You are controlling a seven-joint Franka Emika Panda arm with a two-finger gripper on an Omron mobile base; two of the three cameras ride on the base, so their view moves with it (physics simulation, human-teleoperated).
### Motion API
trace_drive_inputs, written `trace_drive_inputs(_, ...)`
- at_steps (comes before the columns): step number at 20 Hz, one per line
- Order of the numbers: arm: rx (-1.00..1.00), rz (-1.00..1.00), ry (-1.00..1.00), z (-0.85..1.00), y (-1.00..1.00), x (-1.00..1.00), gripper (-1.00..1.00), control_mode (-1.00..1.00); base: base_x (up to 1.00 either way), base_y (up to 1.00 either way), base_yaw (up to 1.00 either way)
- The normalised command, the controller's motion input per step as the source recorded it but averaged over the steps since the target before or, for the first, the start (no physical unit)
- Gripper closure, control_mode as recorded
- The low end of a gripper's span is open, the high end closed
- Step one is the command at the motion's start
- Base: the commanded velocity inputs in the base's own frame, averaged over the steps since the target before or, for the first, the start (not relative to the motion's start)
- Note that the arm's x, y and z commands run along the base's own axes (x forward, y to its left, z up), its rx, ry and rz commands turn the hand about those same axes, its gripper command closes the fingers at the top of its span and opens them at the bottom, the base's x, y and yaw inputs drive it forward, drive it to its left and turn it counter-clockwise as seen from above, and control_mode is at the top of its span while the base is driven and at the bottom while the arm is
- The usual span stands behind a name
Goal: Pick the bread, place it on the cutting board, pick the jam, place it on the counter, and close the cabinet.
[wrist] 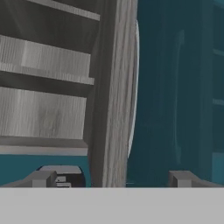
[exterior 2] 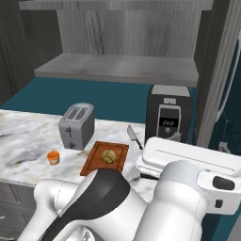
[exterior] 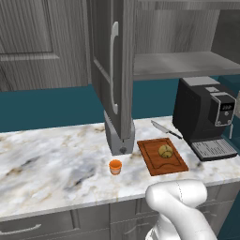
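The wide white-and-grey marbled stone counter [exterior: 51, 159] is taken as the landmark. On it, furthest left, a small orange jar of jam [exterior: 115, 167] is seen standing upright. Behind that jar a grey toaster [exterior 2: 76, 125] is placed. To the right of the jar, a flat reddish-brown wooden cutting board [exterior: 162, 156] is laid, and the round golden-brown bread [exterior: 164, 151] is set upon it. A knife [exterior: 166, 129] is found behind the board, beside a black coffee machine [exterior: 206, 116]. Above the counter, the dark grey wood-grain cabinet [exterior: 176, 61] is left with its door [exterior: 112, 70] swung out. The two-finger gripper [wrist: 114, 178] is held spread wide at the door's edge, nothing between its tips.
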Motion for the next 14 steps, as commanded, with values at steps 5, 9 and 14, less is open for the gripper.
trace_drive_inputs(5,0.0,0.0,0.0,0.0,-0.1,0.16,-1.0,-1.0,0.0,0.0,0.0)
trace_drive_inputs(9,0.0,0.0,0.0,0.0,-0.11,0.14,-1.0,-1.0,0.0,0.0,0.0)
trace_drive_inputs(14,0.0,0.0,0.0,-0.01,-0.06,0.07,-1.0,-1.0,0.0,0.0,0.0)
